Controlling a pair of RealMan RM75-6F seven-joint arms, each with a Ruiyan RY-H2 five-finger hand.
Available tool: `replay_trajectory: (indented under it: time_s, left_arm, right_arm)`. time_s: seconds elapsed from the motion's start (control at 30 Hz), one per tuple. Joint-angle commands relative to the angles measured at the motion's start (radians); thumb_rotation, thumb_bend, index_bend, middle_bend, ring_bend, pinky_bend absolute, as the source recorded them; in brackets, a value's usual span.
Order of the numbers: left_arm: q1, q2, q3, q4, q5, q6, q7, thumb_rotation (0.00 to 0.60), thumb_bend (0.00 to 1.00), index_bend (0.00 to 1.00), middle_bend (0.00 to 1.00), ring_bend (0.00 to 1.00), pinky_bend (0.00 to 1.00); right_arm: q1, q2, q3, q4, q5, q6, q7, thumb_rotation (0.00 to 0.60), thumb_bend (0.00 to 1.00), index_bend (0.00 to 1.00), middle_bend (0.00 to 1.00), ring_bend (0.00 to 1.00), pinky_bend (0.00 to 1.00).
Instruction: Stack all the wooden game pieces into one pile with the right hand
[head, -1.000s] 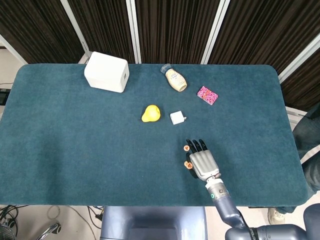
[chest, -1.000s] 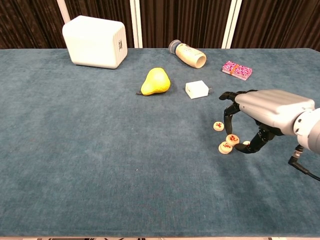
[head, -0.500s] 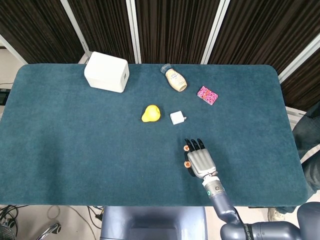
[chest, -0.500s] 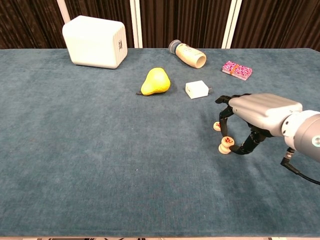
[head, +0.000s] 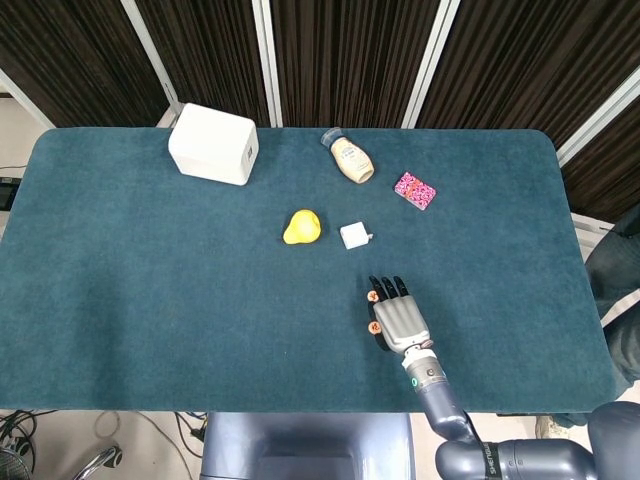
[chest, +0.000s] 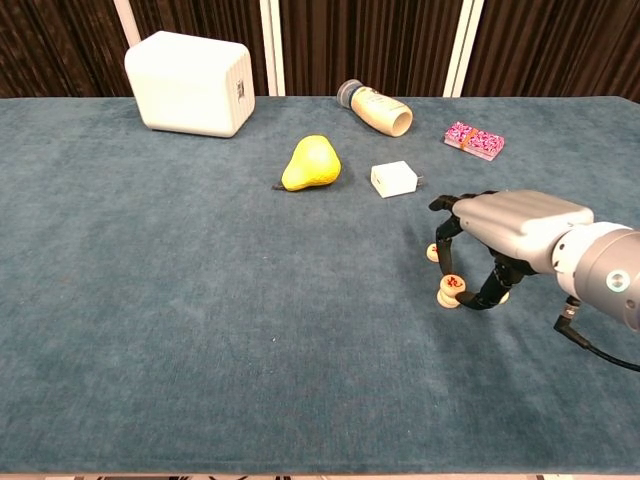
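Right hand (chest: 505, 240) is hunched palm-down over the wooden pieces, just in front of the white adapter (chest: 395, 179). Its fingers (chest: 447, 226) are curled down like a claw around them. In the chest view there's a two-high stack (chest: 450, 290) by the thumb, top piece sitting a bit off-centre, and the thumb looks like it's touching or pinching that top one, though I honestly can't tell if it's gripped or just resting there. Another loose piece (chest: 434, 252) lies flat just behind the stack, closer to the adapter, under the fingertips.

What worries me: that top piece is skewed, so any sideways drag as the thumb lets go could slide it off. The curled fingers hanging right over the loose piece could also flick it away across the blue surface (chest: 200, 300). The palm doesn't block the head view of the stack's top piece, which shows beside the thumb.

The other stuff is all beyond the adapter and not in the way: yellow pear (chest: 311, 163) beside it, tipped-over bottle (chest: 377, 108), pink card pack (chest: 473, 140), white box (chest: 189, 83) further off. Left hand isn't visible anywhere.
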Motion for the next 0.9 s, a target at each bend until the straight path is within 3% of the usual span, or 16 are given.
replay_trajectory:
  time_s: [0.03, 0.9]
  left_arm:
    - [0.000, 0.000, 0.000, -0.001, -0.001, 0.000, 0.002, 0.600, 0.09, 0.00, 0.00, 0.00, 0.08]
    - [0.001, 0.000, -0.002, 0.000, -0.005, 0.002, 0.002, 0.600, 0.09, 0.00, 0.00, 0.00, 0.08]
  right_arm:
    - [0.001, -0.005, 0.000, 0.005, 0.004, -0.002, -0.003, 0.600, 0.39, 0.51, 0.00, 0.00, 0.00]
    - [0.000, 0.002, 0.001, 0.003, 0.005, -0.003, 0.000, 0.600, 0.39, 0.51, 0.00, 0.00, 0.00]
